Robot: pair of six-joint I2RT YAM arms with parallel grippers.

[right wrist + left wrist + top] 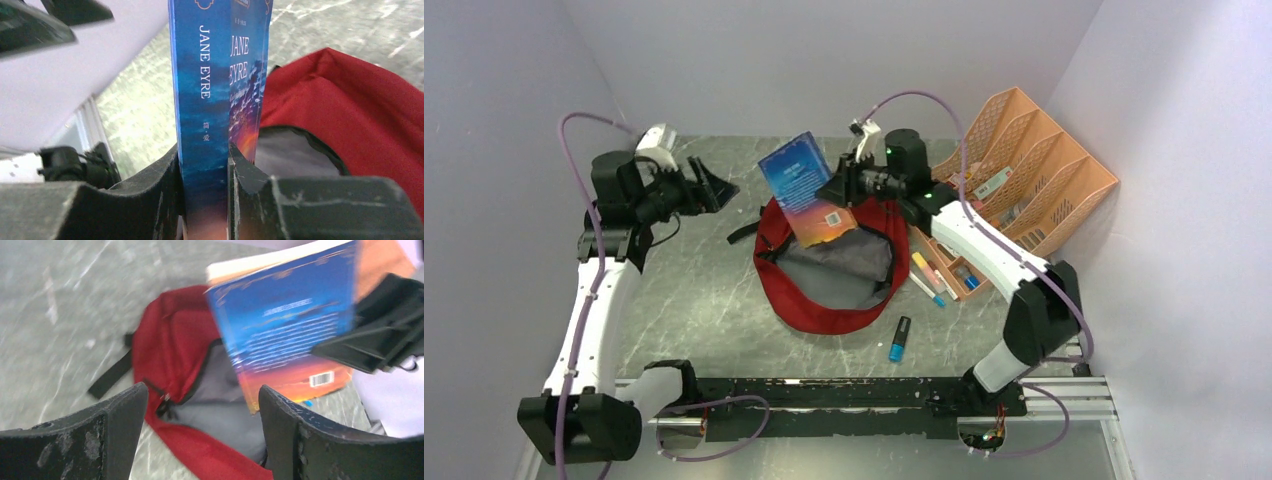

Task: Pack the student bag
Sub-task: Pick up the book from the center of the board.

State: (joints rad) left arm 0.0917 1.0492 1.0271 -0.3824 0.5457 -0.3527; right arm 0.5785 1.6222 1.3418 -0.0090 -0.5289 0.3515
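Red student bag (pixel 819 305) lies open mid-tabletop (pixel 694 300), grey lining up; with my right hand (pixel 837 190) pinching the book (pixel 799 180) above its far rim, I'd tilt and lower it straight into the mouth, my wide, empty left hand (pixel 716 188) ready to hold the rim.

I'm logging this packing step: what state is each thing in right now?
Student bag: flat on the table, unzipped, grey lining showing.
Book: held over the bag's opening.
Right end effector: shut on the book.
Left end effector: open, empty.
Desk organiser: standing upright.
Marker: lying on the table, beside the bag.
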